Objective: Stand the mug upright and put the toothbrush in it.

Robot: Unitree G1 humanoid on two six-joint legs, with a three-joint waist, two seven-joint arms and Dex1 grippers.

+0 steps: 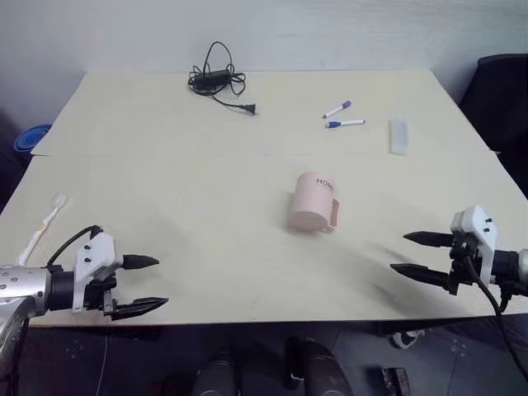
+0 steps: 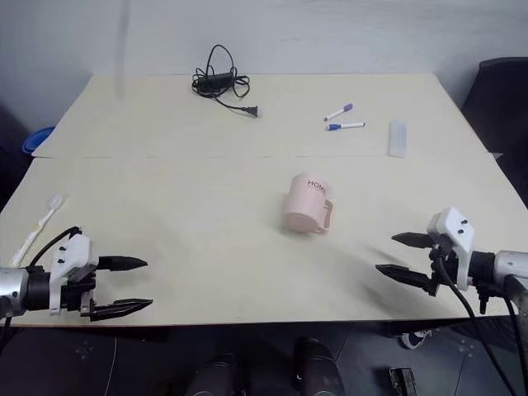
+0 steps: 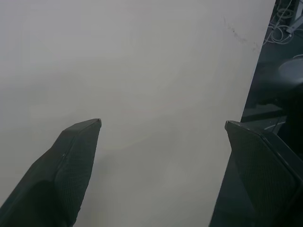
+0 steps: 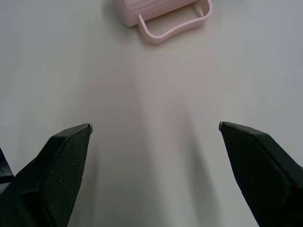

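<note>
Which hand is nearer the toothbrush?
Left. The left hand hangs open just beside the toothbrush at the table's left edge; the right hand is open across the table.

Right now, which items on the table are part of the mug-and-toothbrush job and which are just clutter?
Job items:
- mug, lying on its side mid-table
- toothbrush, at the table's left edge

Clutter:
- black cable, far side
- two markers
- clear case, far right

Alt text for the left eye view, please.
A pale pink cylindrical mug lies tipped mid-table on the cream tabletop; a slim whitish toothbrush lies at its left edge. Left pincer and right pincer hover open, empty.
</note>
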